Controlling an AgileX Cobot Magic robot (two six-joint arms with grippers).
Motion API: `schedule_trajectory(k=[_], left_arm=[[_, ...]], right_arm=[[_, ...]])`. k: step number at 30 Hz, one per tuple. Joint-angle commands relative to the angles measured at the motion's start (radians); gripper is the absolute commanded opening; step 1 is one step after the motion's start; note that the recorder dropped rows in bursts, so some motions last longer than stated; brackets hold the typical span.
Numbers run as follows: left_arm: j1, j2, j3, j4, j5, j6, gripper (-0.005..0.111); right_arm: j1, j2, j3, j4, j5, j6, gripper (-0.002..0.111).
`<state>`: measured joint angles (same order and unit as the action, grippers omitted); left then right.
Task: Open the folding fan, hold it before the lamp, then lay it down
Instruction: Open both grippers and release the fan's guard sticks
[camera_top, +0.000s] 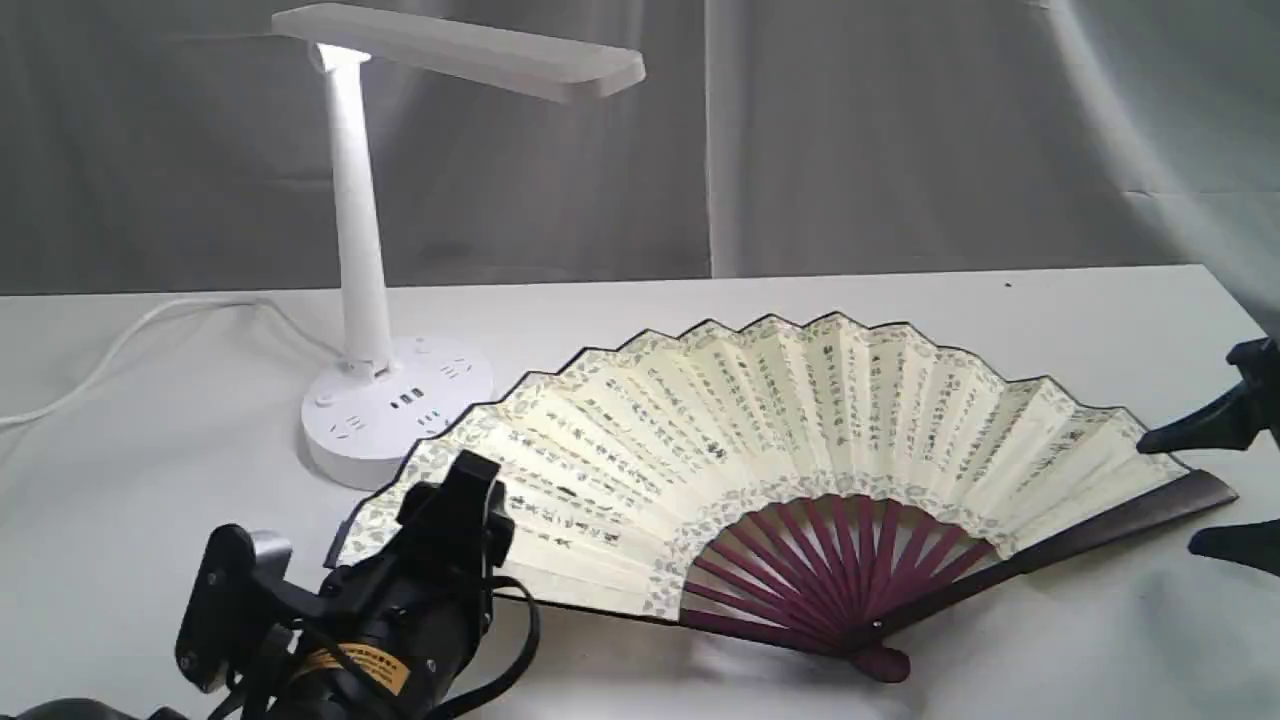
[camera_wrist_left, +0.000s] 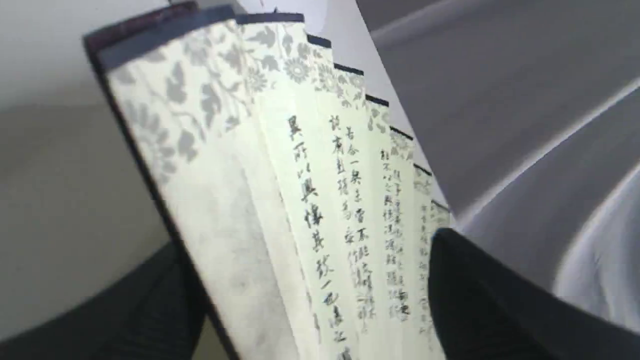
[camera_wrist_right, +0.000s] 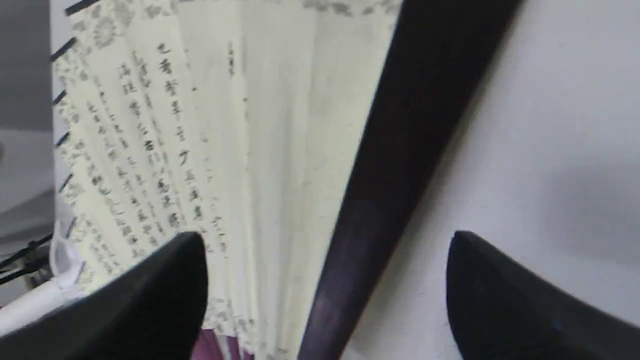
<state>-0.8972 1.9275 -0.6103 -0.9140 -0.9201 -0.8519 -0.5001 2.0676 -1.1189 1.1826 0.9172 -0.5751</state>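
The folding fan (camera_top: 800, 420) lay spread on the table (camera_top: 150, 480), lamp (camera_top: 360, 220) at its ten o'clock; the left gripper (camera_wrist_left: 310, 295) gaped astride its eight o'clock edge, the right gripper (camera_top: 1165, 495) astride its three o'clock rib.

The spread folding fan (camera_top: 800, 430) fills the centre of the surface (camera_top: 130, 480) and the lamp (camera_top: 365, 300) blocks the upper left, leaving bare room at mid left, above the fan, and at lower right.
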Motion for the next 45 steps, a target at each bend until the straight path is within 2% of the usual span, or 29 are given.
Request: schedule_trajectory(k=[1, 7, 17, 24, 26, 30, 36, 39, 45], left_arm=[[0.002, -0.029, 0.006, 0.009, 0.043, 0.119, 0.063], [0.002, -0.079, 0.006, -0.066, 0.123, 0.33, 0.063], [0.002, -0.167, 0.006, -0.323, 0.268, 0.737, 0.063], [0.002, -0.211, 0.006, -0.353, 0.296, 0.818, 0.063], [0.011, -0.234, 0.004, -0.353, 0.307, 0.898, 0.063], [0.085, -0.292, -0.009, -0.356, 0.464, 1.108, 0.063], [0.261, -0.369, -0.009, -0.335, 0.764, 1.166, 0.063], [0.374, -0.404, -0.009, -0.249, 0.955, 1.257, 0.063], [0.557, -0.436, -0.009, -0.108, 1.232, 1.253, 0.06]], right_arm=[[0.002, -0.001, 0.005, 0.018, 0.037, -0.029, 0.066], [0.002, -0.001, 0.005, 0.007, 0.056, -0.029, 0.063], [0.002, -0.001, 0.005, 0.007, 0.081, -0.056, 0.063], [0.01, -0.001, 0.005, 0.004, 0.113, -0.075, 0.063], [0.022, -0.007, 0.005, -0.001, 0.12, -0.08, 0.063], [0.062, -0.035, 0.005, -0.015, 0.115, -0.099, 0.06], [0.133, -0.114, 0.005, -0.052, 0.1, -0.111, 0.057], [0.168, -0.156, 0.005, -0.102, 0.076, -0.105, 0.055], [0.271, -0.236, 0.005, -0.216, 0.042, -0.081, 0.053]])
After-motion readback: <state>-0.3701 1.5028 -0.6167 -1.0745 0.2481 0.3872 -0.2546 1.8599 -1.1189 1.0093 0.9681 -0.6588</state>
